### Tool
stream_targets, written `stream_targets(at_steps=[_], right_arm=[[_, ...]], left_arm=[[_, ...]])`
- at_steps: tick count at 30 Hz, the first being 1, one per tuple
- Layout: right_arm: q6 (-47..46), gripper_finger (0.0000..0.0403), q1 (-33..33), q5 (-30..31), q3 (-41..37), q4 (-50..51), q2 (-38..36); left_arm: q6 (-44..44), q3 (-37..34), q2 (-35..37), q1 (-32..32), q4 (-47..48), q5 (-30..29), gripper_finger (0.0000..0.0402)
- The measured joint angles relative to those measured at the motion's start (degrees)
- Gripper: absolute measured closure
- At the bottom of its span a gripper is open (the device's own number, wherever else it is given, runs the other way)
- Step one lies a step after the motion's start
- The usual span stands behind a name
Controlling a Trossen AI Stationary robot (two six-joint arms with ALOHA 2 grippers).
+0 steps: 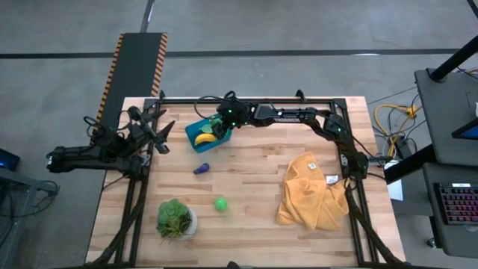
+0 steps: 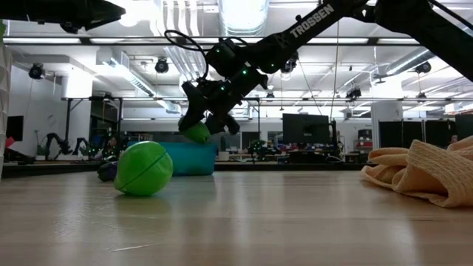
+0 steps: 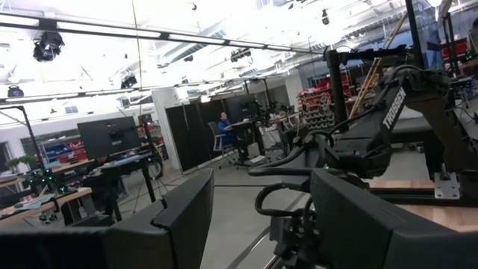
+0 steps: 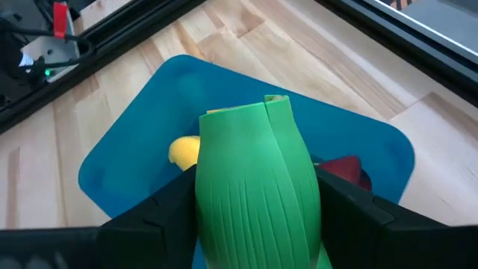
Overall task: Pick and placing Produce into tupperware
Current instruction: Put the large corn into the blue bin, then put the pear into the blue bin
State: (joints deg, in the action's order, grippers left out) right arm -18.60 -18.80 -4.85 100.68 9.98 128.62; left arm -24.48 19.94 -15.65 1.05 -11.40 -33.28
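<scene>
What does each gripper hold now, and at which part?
The right gripper holds a ribbed green vegetable by its two sides, above the blue tub. The left gripper is open and holds nothing.

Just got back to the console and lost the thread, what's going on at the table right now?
The right gripper is shut on a ribbed green vegetable and holds it above the teal tub, which already holds a yellow banana and a red piece. On the wooden table a purple eggplant and a round green piece are not yet packed. The left gripper waits open at the table's left edge.
</scene>
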Motion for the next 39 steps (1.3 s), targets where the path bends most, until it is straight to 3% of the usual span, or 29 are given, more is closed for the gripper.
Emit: stream_targets(at_steps=[12, 23, 30, 33, 37, 39], right_arm=[[2.15, 0.0185, 0.43, -0.09, 0.0, 0.02, 0.0], [2.24, 0.0122, 0.56, -1.54, 0.0, 0.02, 0.0], [4.83, 0.0118, 0.56, -1.66, 0.86, -0.31, 0.0], [6.86, 0.0125, 0.64, -5.85, 1.88, -0.4, -0.42], [8.53, 0.0133, 0.83, -19.05, 2.88, -0.62, -1.65], [9.92, 0.0137, 1.4, -21.95, 2.91, -1.75, -2.82]], left_arm=[[-0.41, 0.0, -0.05, 0.0, -0.07, -0.02, 0.0192], [-0.47, -0.13, 0.0, 0.01, -0.03, 0.0, 0.0192], [-0.47, -0.13, 0.03, 0.01, -0.1, -0.02, 0.0192], [-0.47, -0.13, 0.01, 0.01, -0.02, 0.0, 0.0192], [-0.45, -0.22, -0.03, 0.01, -0.04, -0.02, 0.0192], [-0.47, -0.24, 0.01, 0.01, -0.06, -0.02, 0.0192]])
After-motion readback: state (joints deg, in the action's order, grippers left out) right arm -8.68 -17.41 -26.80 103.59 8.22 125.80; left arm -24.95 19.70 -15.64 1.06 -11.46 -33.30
